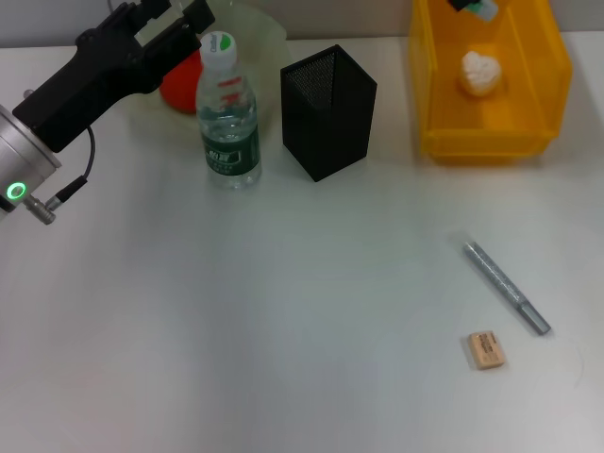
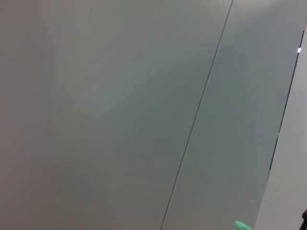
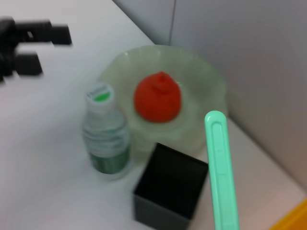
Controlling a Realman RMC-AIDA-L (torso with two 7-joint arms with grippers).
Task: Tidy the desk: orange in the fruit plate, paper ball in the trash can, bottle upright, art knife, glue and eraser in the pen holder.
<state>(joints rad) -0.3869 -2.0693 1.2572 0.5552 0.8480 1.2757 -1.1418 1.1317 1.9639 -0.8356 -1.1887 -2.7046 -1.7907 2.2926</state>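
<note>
Carrying a green art knife [image 3: 221, 172] above the trash can, the right gripper risks missing the pen holder's narrow mouth; its jaws seem clamped on it. Left gripper [image 1: 170, 19], jaws open, hovers beside the bottle [image 1: 228, 118].

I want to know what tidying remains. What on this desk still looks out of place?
The eraser and a grey pen-like stick lie loose on the desk, away from the pen holder. The orange, paper ball and bottle look settled.

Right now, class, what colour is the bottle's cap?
White with a green mark on top, clearest on the bottle in the head view.
</note>
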